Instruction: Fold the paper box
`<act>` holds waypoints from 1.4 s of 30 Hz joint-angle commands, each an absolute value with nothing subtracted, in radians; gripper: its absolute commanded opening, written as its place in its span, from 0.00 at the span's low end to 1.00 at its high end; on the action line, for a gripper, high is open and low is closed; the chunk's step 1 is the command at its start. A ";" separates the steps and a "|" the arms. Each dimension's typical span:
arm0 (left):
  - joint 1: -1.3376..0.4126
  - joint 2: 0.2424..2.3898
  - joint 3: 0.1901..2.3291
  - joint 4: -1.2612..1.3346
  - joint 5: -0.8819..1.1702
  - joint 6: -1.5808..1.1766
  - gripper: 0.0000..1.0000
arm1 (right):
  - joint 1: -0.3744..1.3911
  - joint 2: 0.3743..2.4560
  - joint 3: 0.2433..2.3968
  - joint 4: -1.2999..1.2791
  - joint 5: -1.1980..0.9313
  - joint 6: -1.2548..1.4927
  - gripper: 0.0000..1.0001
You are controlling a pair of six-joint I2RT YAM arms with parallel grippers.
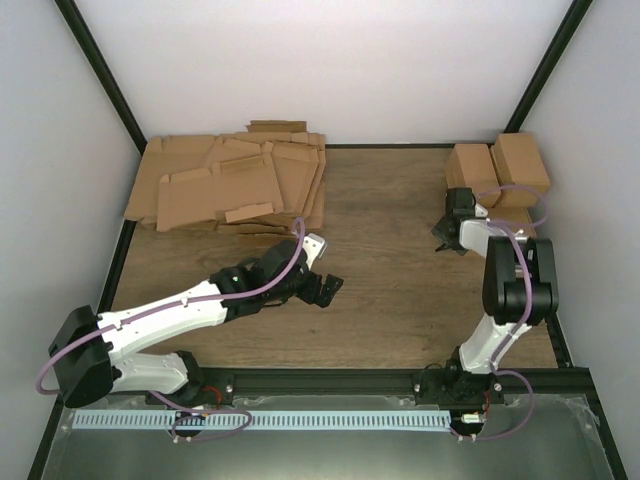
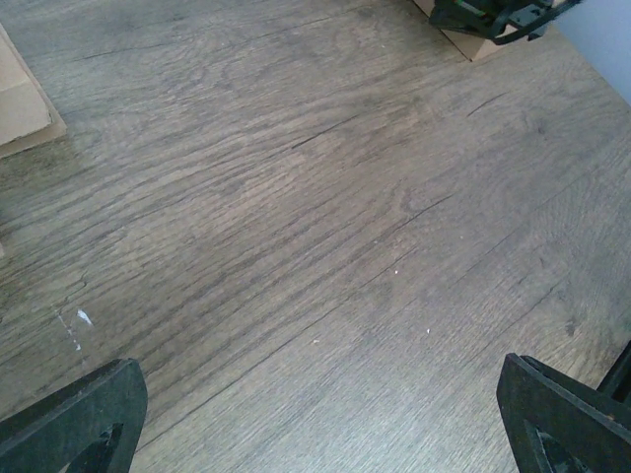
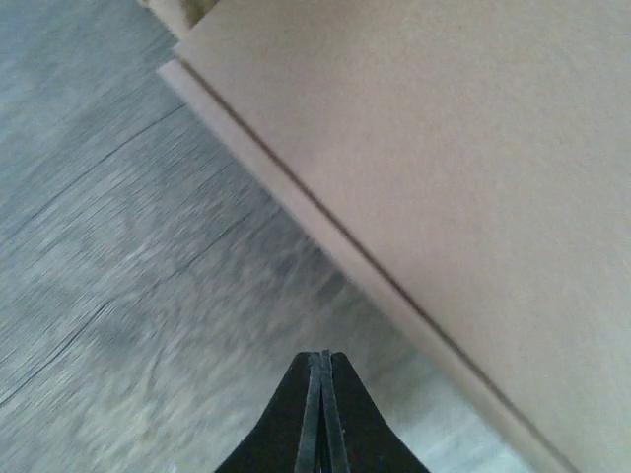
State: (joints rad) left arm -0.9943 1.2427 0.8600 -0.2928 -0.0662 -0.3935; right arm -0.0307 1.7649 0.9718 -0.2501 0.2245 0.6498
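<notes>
The paper box (image 1: pixel 514 214) is a brown carton at the back right, mostly hidden behind my right arm. In the right wrist view its side (image 3: pixel 473 148) fills the upper right, with a seam running along its lower edge. My right gripper (image 1: pixel 449 236) is shut and empty (image 3: pixel 321 370), low over the table just left of the box. My left gripper (image 1: pixel 324 290) is open and empty over the bare middle of the table. Its two fingertips (image 2: pixel 74 419) stand wide apart at the bottom corners of the left wrist view. A corner of the box (image 2: pixel 473 44) shows there too.
Two taller blocky brown cartons (image 1: pixel 470 165) (image 1: pixel 521 160) stand at the back right behind the box. A pile of flat die-cut cardboard sheets (image 1: pixel 230 185) lies at the back left, one corner in the left wrist view (image 2: pixel 25 99). Black frame rails edge the wooden table (image 1: pixel 400 300).
</notes>
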 commanded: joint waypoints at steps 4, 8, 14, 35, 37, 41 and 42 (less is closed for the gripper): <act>-0.989 1.258 0.884 -0.271 -0.065 -0.398 1.00 | 0.001 1.543 0.880 -0.313 0.349 0.821 0.01; -0.989 1.248 0.883 -0.276 -0.077 -0.400 1.00 | -0.028 1.506 0.869 -0.400 0.402 0.927 0.01; -0.989 1.232 0.879 -0.290 -0.086 -0.400 1.00 | -0.138 1.466 0.796 -0.401 0.366 1.010 0.01; -0.989 1.233 0.883 -0.285 -0.075 -0.399 1.00 | -0.397 1.478 0.713 -0.316 0.233 1.050 0.01; -0.989 1.241 0.892 -0.286 -0.073 -0.397 1.00 | -0.397 1.491 0.711 -0.297 0.229 1.051 0.01; -0.989 1.247 0.900 -0.290 -0.072 -0.395 1.00 | -0.400 1.534 0.726 -0.242 0.189 1.010 0.01; -0.989 1.248 0.901 -0.292 -0.073 -0.393 1.00 | -0.400 1.550 0.737 -0.239 0.176 1.005 0.01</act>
State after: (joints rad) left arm -0.9943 1.2407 0.8658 -0.2939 -0.0772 -0.3931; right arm -0.3897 1.5070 0.7033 -0.2966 0.2127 1.0348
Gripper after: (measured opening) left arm 0.999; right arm 0.008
